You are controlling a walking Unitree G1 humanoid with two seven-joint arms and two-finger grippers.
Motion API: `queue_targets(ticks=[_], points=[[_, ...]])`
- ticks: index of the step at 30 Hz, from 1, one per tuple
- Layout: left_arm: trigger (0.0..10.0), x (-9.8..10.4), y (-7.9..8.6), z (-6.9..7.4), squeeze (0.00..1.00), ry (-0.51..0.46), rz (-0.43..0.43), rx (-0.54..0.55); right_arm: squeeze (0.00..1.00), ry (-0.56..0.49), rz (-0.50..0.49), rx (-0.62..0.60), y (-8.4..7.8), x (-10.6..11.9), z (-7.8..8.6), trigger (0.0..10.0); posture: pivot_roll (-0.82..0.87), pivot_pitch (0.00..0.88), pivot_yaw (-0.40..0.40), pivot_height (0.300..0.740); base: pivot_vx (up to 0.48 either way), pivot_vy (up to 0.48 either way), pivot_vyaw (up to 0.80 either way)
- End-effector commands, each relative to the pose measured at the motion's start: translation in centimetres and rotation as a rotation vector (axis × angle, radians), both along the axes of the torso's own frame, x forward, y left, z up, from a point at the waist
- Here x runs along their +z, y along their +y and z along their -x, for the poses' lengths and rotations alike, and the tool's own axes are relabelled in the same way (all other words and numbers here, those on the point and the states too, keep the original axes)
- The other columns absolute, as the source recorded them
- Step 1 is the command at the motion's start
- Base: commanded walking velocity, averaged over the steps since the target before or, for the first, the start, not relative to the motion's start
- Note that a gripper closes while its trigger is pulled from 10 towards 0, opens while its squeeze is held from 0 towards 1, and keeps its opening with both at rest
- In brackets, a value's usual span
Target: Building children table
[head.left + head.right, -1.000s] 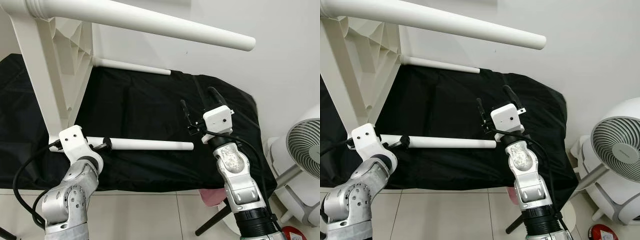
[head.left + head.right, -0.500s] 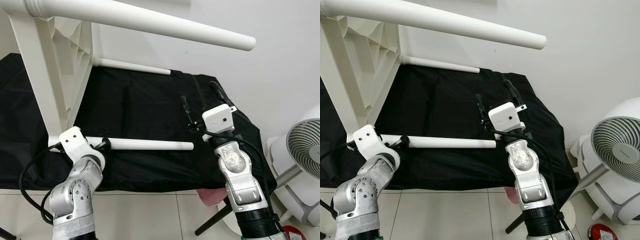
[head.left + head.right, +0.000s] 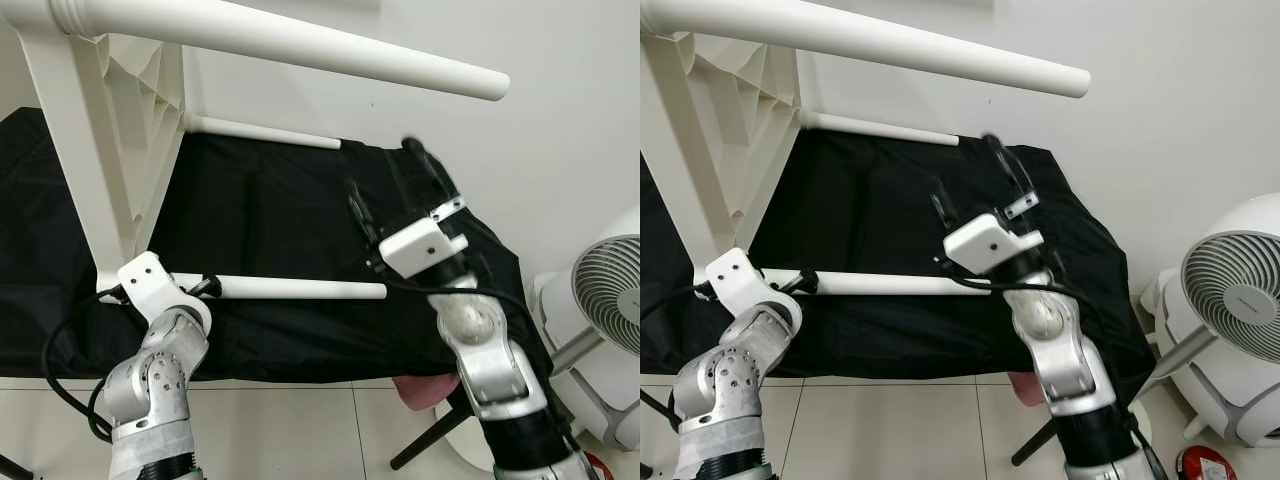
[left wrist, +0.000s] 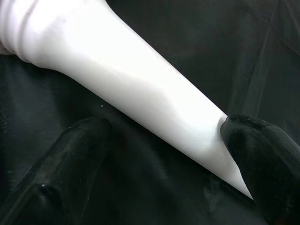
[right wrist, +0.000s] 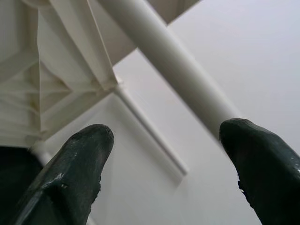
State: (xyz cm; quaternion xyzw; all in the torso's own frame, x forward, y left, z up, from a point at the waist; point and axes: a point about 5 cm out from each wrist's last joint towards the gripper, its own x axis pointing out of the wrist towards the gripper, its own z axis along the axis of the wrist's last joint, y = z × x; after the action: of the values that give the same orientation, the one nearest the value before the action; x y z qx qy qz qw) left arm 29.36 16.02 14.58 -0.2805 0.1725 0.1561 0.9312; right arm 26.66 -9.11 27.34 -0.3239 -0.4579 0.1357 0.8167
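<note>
Right gripper (image 3: 385,190) swung leftward, fingers spread empty, left gripper (image 4: 164,140) open against horizontal table leg (image 3: 300,289).

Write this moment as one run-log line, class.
left gripper: at lower table leg, fingers open, one against it | right gripper: open, raised over black cloth | table frame: on its side

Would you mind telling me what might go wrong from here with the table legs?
1. The left gripper is up against the lower table leg with one finger touching; closing off-centre could roll it on the black cloth.
2. The open right gripper tilts toward the upper leg; swinging further may knock the propped tabletop.
</note>
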Motion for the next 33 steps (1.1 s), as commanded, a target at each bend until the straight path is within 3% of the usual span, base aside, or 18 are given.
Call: queue_targets(ticks=[1, 6, 18, 23, 33], points=[[10.0, -0.6, -1.8, -0.1, 0.00, 0.024, 0.071, -0.030, 0.00, -0.028, 0.031, 0.009, 0.3, 0.3, 0.2, 10.0, 0.03, 0.000, -0.089, 0.740, 0.000, 0.000, 0.00], [10.0, -0.5, -2.0, -0.2, 0.00, 0.023, 0.071, -0.038, 0.00, -0.114, 0.070, 0.047, 1.4, 2.2, -0.1, 10.0, 0.03, 0.000, -0.088, 0.740, 0.000, 0.000, 0.00], [10.0, -0.4, -2.3, -0.3, 0.00, 0.017, 0.068, -0.046, 0.00, -0.112, 0.193, 0.097, 4.1, 4.9, -1.9, 10.0, 0.02, 0.000, -0.091, 0.740, 0.000, 0.000, 0.00], [10.0, -0.3, -2.5, -0.2, 0.00, 0.017, 0.068, -0.050, 0.00, -0.095, 0.213, 0.001, 5.7, 5.8, -4.0, 10.0, 0.02, 0.000, -0.093, 0.740, 0.000, 0.000, 0.00], [10.0, -0.3, -2.7, -0.2, 0.00, 0.017, 0.067, -0.054, 0.00, -0.099, 0.238, -0.060, 7.2, 6.9, -5.1, 10.0, 0.02, 0.000, -0.096, 0.740, 0.000, 0.000, 0.00]])
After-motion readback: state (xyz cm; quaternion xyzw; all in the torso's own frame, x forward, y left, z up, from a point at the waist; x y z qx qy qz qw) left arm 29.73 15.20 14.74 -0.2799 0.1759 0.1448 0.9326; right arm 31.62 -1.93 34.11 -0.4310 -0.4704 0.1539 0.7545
